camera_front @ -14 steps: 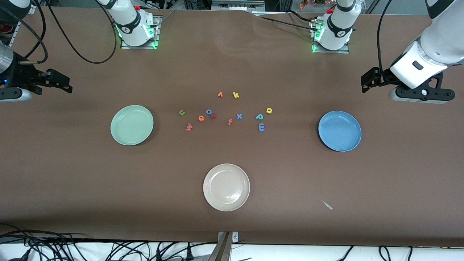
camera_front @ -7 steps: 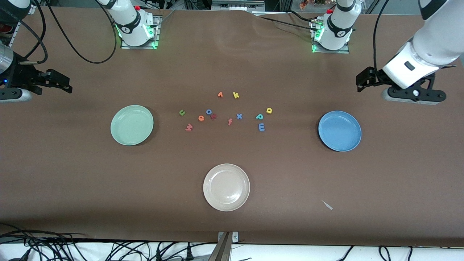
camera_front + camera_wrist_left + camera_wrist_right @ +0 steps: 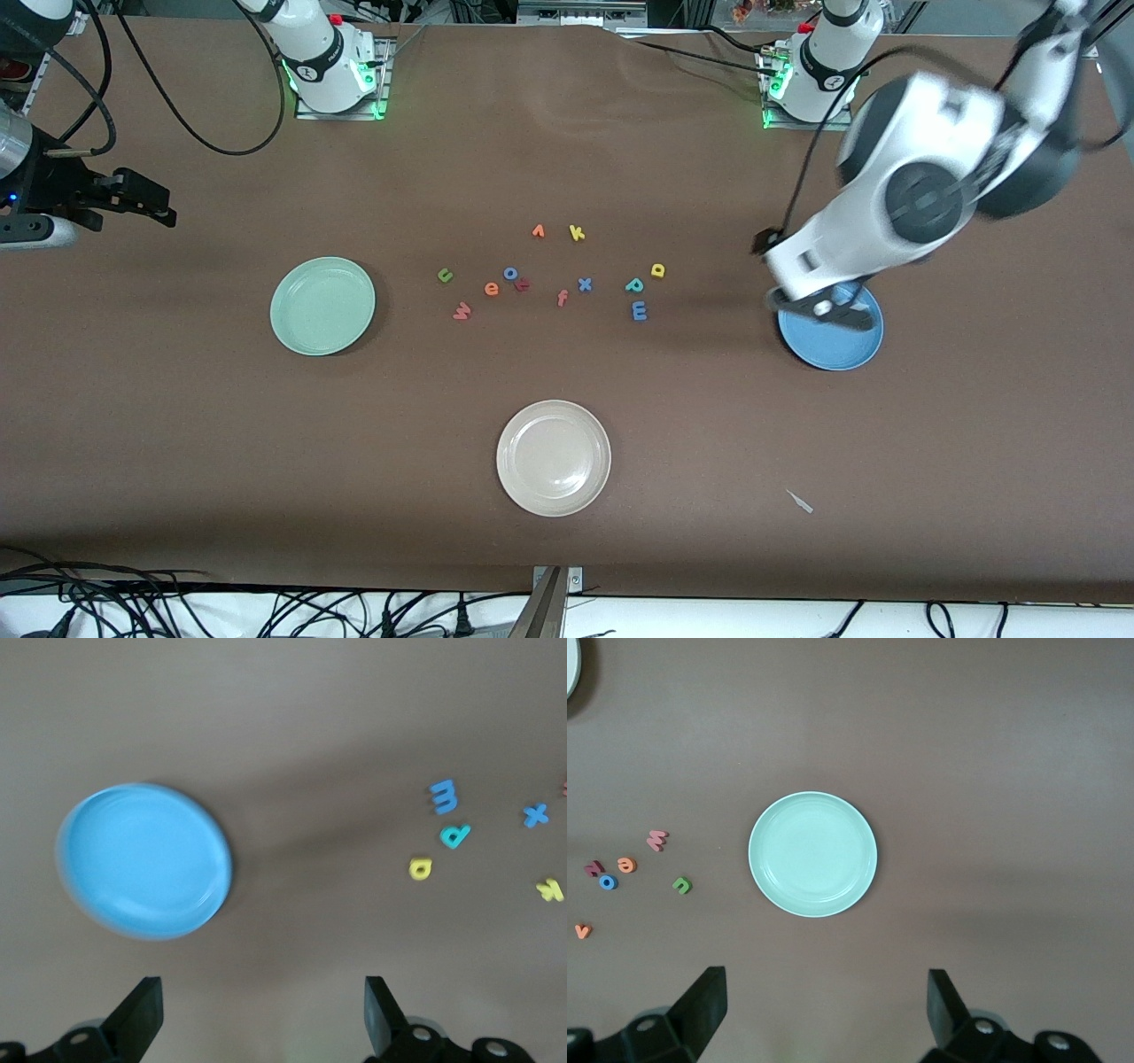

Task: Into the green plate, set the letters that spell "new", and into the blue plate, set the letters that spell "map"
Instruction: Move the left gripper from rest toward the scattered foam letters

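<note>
Left wrist view shows the left gripper (image 3: 261, 1014) spread wide, bare; front view shows it, arm covering the blue plate (image 3: 833, 350). Right gripper (image 3: 824, 1010) waits, spread wide.

The green plate (image 3: 322, 306) sits on the table (image 3: 177, 425) toward the right arm's end; the blue plate (image 3: 837, 347) lies toward the left arm's end, partly covered by the left arm's wrist, the left gripper (image 3: 819, 306) over its rim; a cream plate (image 3: 554, 457) rests near the table's front edge; between the coloured plates lie the scattered foam letters (image 3: 549, 275); the right gripper (image 3: 133, 199) waits at the table's end, fingers apart.
</note>
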You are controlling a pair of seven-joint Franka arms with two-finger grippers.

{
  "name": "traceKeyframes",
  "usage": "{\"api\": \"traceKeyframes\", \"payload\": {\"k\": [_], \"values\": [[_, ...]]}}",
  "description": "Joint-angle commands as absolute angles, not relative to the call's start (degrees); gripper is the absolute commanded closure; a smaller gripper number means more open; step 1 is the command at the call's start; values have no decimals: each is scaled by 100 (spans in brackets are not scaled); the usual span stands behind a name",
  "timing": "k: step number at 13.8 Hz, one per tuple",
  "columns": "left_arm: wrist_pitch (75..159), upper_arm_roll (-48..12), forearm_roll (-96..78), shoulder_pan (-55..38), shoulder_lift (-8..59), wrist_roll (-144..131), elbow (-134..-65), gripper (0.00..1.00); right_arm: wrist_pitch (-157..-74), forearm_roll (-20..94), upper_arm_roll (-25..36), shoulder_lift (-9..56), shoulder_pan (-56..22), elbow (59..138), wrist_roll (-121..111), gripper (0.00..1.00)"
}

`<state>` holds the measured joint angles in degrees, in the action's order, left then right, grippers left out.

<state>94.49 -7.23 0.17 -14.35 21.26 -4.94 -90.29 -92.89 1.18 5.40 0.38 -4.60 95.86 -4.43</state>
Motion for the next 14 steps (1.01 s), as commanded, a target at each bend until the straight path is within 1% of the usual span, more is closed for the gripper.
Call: {"api": "traceKeyframes", "payload": {"k": [1, 4, 6, 7, 9, 11, 13, 14], "values": [[10034, -729, -394, -1503, 2749, -396, -8815, 0, -9281, 97, 527, -26, -448, 9519, -387, 0], [10842, -729, -624, -1555, 3321, -448, -8929, 0, -9246, 88, 527, 0, -439, 9510, -395, 0], [11528, -721, -607, -1844, 3305, -867, -9436, 0, -9237, 88, 527, 9, -431, 9510, -395, 0], [11897, -721, -563, -2150, 3279, -1453, -9735, 0, -9229, 97, 527, 9, -422, 9510, -387, 0], [12539, -738, -554, -2433, 3287, -2484, -10053, 0, -9229, 79, 527, 9, -439, 9475, -404, 0], [13110, -738, -580, -2548, 3305, -2601, -10369, 0, -9229, 44, 536, 9, -422, 9378, -431, 0], [14076, -738, -615, -2627, 3339, -2602, -10809, 0, -9264, 35, 536, 18, -413, 9282, -440, 0], [14280, -738, -615, -2645, 3418, -2602, -10845, 1, -9229, 18, 527, 18, -413, 9229, -448, 0]]}}
